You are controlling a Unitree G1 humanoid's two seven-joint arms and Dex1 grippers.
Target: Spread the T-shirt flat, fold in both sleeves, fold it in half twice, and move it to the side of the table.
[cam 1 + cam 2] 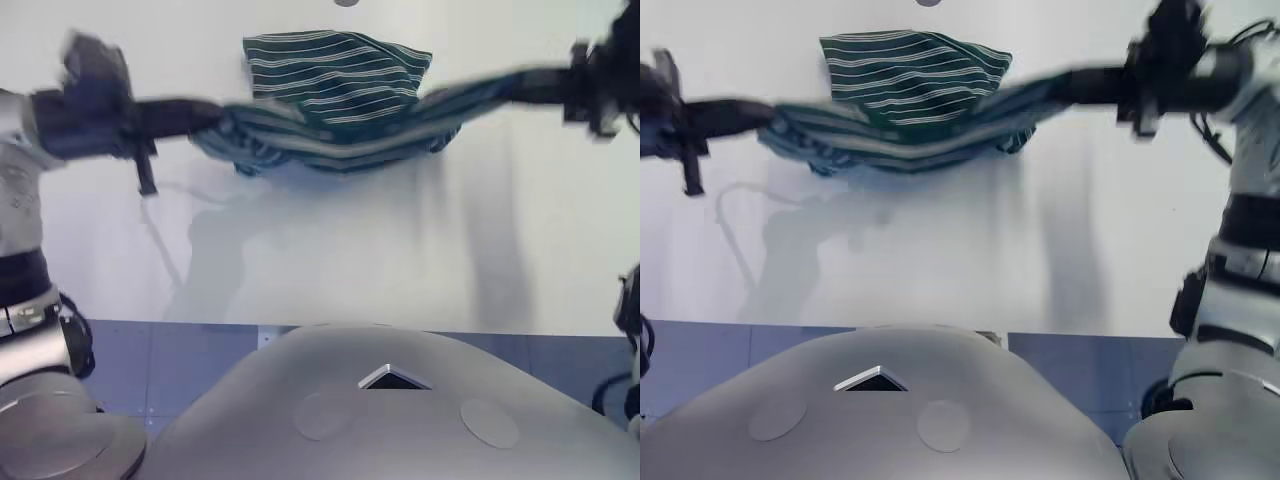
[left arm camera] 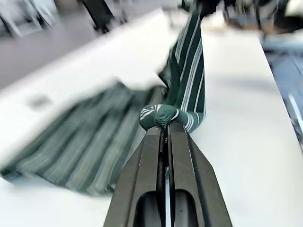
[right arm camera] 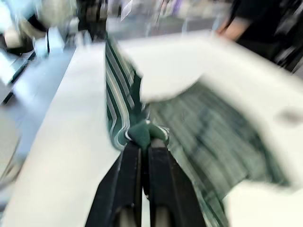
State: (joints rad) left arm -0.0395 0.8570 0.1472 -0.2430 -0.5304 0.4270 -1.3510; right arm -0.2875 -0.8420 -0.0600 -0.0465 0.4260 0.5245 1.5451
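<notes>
Jaws: both pairs clamped on bunched T-shirt (image 1: 340,70) ends | shirt taut between them over white table (image 1: 400,260)

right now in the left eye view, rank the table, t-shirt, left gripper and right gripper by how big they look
1. table, by far the largest
2. T-shirt, pulled taut between both grippers
3. left gripper and right gripper: they look about alike, so I won't rank one over the other

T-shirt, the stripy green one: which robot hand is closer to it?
Neither, it's a tie: both hold it. The left gripper is shut on one end of the T-shirt, the right gripper on the other end.
</notes>
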